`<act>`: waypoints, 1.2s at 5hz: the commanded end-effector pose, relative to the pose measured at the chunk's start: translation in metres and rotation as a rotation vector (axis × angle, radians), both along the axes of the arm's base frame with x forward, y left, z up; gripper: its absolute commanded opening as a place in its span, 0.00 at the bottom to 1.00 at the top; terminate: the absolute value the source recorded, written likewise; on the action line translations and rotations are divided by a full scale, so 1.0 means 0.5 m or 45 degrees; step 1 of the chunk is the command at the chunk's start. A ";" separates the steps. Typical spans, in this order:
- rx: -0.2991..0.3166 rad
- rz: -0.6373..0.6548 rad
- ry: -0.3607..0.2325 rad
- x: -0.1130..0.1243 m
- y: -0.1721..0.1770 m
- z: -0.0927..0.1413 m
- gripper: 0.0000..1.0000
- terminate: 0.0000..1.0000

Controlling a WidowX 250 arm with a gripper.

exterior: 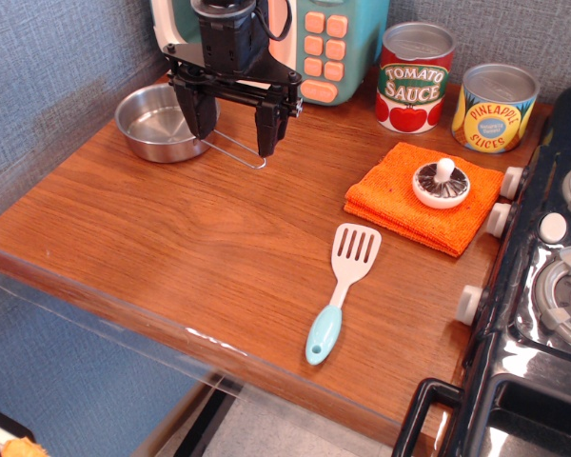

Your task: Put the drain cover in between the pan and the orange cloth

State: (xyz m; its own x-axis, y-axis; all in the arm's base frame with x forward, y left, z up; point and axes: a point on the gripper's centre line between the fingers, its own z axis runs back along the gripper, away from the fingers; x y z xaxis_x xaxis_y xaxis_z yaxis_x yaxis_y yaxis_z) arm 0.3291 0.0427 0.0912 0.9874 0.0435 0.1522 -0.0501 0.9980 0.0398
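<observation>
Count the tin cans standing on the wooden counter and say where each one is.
2. The tomato sauce can stands at the back behind the orange cloth; the pineapple slices can stands to its right, by the stove. None seems hidden.
</observation>
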 end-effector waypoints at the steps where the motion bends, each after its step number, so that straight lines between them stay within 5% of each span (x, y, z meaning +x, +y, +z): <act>1: 0.000 0.000 0.000 0.000 0.000 0.000 1.00 0.00; 4: 0.002 -0.225 -0.025 0.092 -0.156 -0.013 1.00 0.00; 6: -0.061 -0.346 -0.134 0.157 -0.246 0.044 1.00 0.00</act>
State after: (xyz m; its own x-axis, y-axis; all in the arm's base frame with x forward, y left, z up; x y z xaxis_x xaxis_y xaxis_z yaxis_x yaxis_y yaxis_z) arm 0.4087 -0.0780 0.0968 0.9542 -0.2036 0.2194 0.2100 0.9777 -0.0062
